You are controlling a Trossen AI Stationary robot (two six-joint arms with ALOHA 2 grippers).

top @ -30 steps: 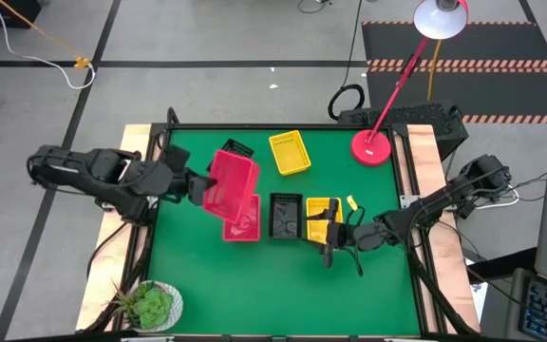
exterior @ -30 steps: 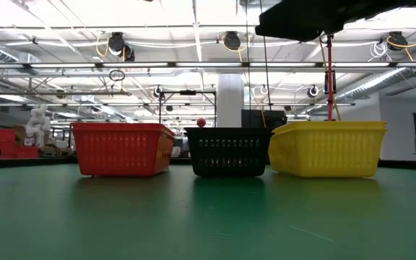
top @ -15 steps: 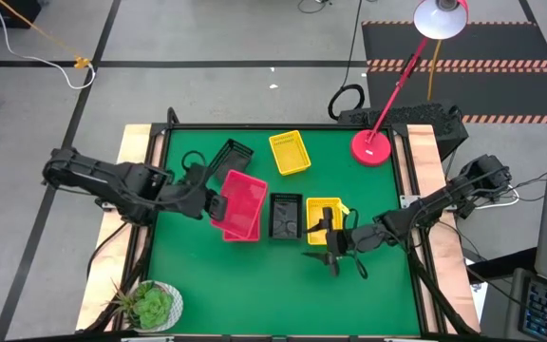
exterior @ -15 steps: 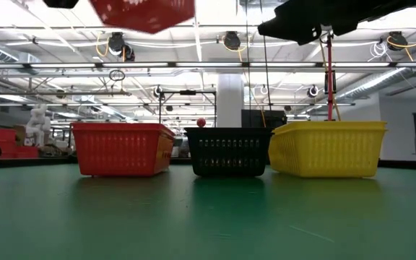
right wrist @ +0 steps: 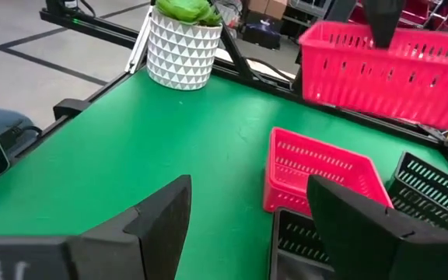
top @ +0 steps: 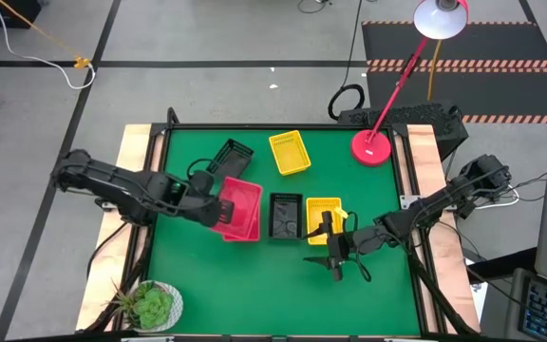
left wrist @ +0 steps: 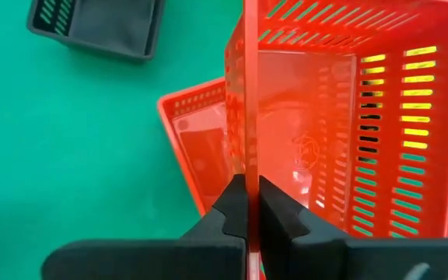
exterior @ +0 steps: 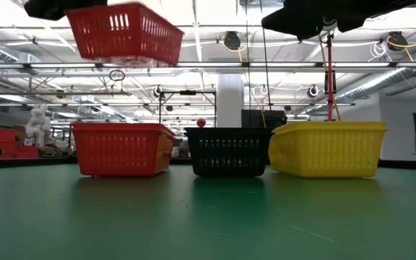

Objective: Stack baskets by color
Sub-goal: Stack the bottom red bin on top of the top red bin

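Note:
My left gripper [top: 213, 203] is shut on a red basket [top: 240, 201], which hangs open side up above a second red basket [top: 241, 230] lying on the green table. In the low view the held red basket [exterior: 125, 32] is well above the resting red basket [exterior: 121, 149]. A black basket [top: 286, 215] and a yellow basket [top: 324, 217] stand in a row to its right. Another black basket [top: 229, 154] and another yellow basket [top: 290, 152] sit farther back. My right gripper [top: 327, 260] hovers open near the front of the yellow basket, holding nothing. My left gripper pinches the held basket's wall on the table's left side [left wrist: 246, 167] at its rim, one finger inside the basket and one outside. The fingers slant down from the table's left. The basket is lifted clear and a little tilted, over the resting red basket [left wrist: 197, 148].
A round red lamp base [top: 372, 146] stands at the table's far right corner, its arm reaching up and back. A potted plant [top: 150, 306] sits at the near left corner. Open green table lies along the near edge.
My left gripper has gone down and toward the table's right with the red basket. The basket has swung from a steeper tilt to more nearly level. It now hangs over the resting red basket and has come down into the low view.

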